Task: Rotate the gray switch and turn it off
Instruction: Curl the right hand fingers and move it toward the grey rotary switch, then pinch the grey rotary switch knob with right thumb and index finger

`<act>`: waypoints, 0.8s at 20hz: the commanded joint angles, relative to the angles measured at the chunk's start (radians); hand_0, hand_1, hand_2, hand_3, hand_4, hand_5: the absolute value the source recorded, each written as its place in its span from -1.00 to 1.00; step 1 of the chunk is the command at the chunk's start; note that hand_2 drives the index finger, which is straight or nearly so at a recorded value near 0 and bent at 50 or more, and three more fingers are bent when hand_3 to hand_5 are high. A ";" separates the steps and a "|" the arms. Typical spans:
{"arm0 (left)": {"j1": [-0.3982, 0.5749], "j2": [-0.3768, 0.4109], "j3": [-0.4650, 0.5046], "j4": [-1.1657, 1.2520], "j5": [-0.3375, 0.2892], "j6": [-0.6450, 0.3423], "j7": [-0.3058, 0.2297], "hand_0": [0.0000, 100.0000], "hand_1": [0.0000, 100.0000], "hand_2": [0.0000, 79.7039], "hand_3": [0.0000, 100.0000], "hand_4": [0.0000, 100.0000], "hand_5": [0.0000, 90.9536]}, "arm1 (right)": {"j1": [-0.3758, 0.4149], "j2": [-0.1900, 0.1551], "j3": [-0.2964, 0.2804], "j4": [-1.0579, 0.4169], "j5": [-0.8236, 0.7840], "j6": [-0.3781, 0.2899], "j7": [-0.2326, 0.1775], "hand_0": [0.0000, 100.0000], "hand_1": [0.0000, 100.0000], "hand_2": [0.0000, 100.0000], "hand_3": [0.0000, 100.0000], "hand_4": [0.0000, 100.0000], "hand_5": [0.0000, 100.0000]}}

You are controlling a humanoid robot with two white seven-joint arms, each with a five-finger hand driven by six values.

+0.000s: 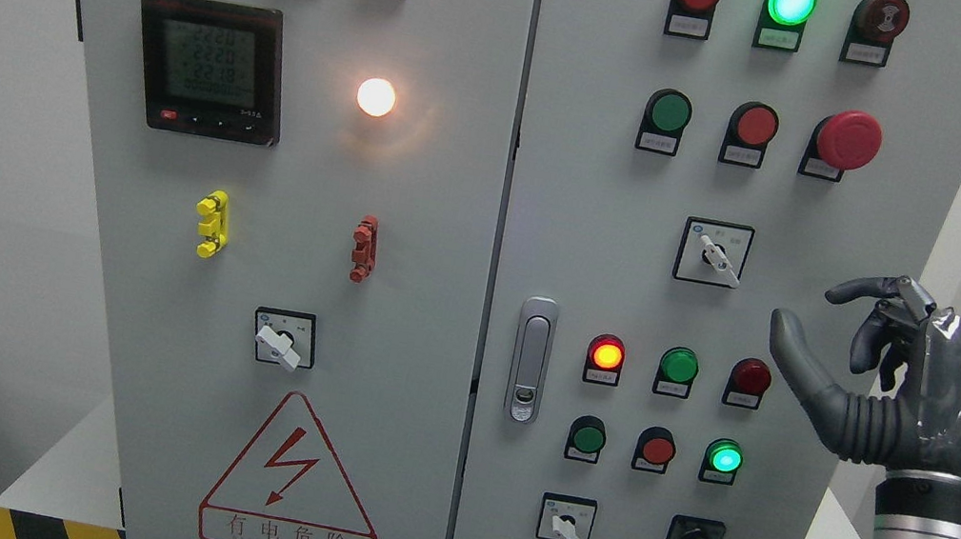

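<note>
Fingers point(863, 290) of the dark grey, rubber-jointed right hand point(906, 385) are loosely curled, the thumb is held out to the side, and nothing is gripped. The hand is held in the air well to the right of the silver metal door latch point(531, 359), apparently short of the panel. The left hand is not shown.

Beyond the hand, on the pale grey steel cabinet door point(837, 210), a small rotary switch with a grey-white lever on a black-framed square plate point(713, 253) is mounted up and to the right of the latch. It is taken as the task's switch because it is nearest the hand. Its lever is pointed down and to the right. Two similar lever switches are fitted, one below and right of the latch point(566, 522) and one left of it point(283, 340), so the choice cannot be settled with certainty.

The lever is judged to be rigid, smooth plastic, fixed to the panel and free only to turn, probably against a stiff click. A pinch across its two flat sides by thumb and forefinger is advised, close to the hub, since a narrow smooth tip is easily slipped off.
</note>
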 commanded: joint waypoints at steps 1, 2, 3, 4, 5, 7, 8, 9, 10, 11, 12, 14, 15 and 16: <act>-0.009 0.000 0.008 -0.026 0.020 0.000 0.000 -0.76 -0.22 -1.00 -1.00 -1.00 -1.00 | -0.013 0.028 0.021 0.012 0.002 0.003 -0.004 -0.90 0.21 0.00 1.00 0.97 1.00; -0.009 0.000 0.008 -0.026 0.020 0.000 0.000 -0.76 -0.22 -1.00 -1.00 -1.00 -1.00 | -0.014 0.028 0.024 0.014 0.004 0.004 -0.004 -0.92 0.22 0.00 1.00 0.97 1.00; -0.009 0.000 0.008 -0.026 0.020 0.000 0.000 -0.76 -0.22 -1.00 -1.00 -1.00 -1.00 | -0.017 0.030 0.030 0.014 0.006 0.004 -0.006 -0.93 0.22 0.01 1.00 0.97 1.00; -0.009 0.000 0.009 -0.026 0.020 0.000 0.000 -0.76 -0.22 -1.00 -1.00 -1.00 -1.00 | -0.019 0.034 0.035 0.014 0.007 0.006 -0.006 -0.93 0.22 0.01 1.00 0.97 1.00; -0.009 0.000 0.008 -0.026 0.020 0.000 0.000 -0.76 -0.22 -1.00 -1.00 -1.00 -1.00 | -0.019 0.040 0.035 0.014 0.009 0.006 -0.006 -0.94 0.22 0.01 1.00 0.97 1.00; -0.009 0.000 0.008 -0.026 0.020 0.000 0.000 -0.76 -0.22 -1.00 -1.00 -1.00 -1.00 | -0.020 0.053 0.037 0.015 0.012 0.006 -0.015 -0.94 0.22 0.02 1.00 0.97 1.00; -0.009 0.000 0.008 -0.026 0.018 0.000 0.000 -0.76 -0.22 -1.00 -1.00 -1.00 -1.00 | -0.020 0.057 0.038 0.015 0.015 0.004 -0.021 -0.94 0.22 0.02 1.00 0.97 1.00; -0.009 0.000 0.008 -0.026 0.020 0.000 0.000 -0.76 -0.22 -1.00 -1.00 -1.00 -1.00 | -0.020 0.060 0.043 0.015 0.016 0.006 -0.027 -0.94 0.22 0.02 1.00 0.97 1.00; -0.009 0.000 0.008 -0.026 0.020 0.000 0.000 -0.76 -0.22 -1.00 -1.00 -1.00 -1.00 | -0.020 0.071 0.046 0.017 0.027 0.006 -0.029 -0.95 0.22 0.03 1.00 0.97 1.00; -0.009 0.000 0.008 -0.026 0.020 0.000 0.000 -0.76 -0.22 -1.00 -1.00 -1.00 -1.00 | -0.020 0.082 0.047 0.017 0.042 0.006 -0.029 -0.94 0.22 0.03 1.00 0.97 1.00; -0.009 -0.001 0.008 -0.026 0.018 0.000 0.000 -0.76 -0.22 -1.00 -1.00 -1.00 -1.00 | -0.025 0.092 0.047 0.020 0.058 0.006 -0.029 -0.94 0.21 0.04 1.00 0.97 1.00; -0.009 -0.001 0.008 -0.026 0.020 0.000 0.000 -0.76 -0.22 -1.00 -1.00 -1.00 -1.00 | -0.036 0.109 0.049 0.038 0.082 0.007 -0.029 -0.94 0.21 0.04 1.00 0.97 1.00; -0.009 -0.001 0.008 -0.026 0.020 0.000 0.000 -0.76 -0.22 -1.00 -1.00 -1.00 -1.00 | -0.040 0.114 0.049 0.045 0.091 0.006 -0.030 -0.93 0.20 0.05 1.00 0.97 1.00; -0.009 0.000 0.008 -0.026 0.018 0.000 0.000 -0.76 -0.22 -1.00 -1.00 -1.00 -1.00 | -0.046 0.116 0.049 0.051 0.098 0.007 -0.032 -0.93 0.20 0.06 1.00 0.97 1.00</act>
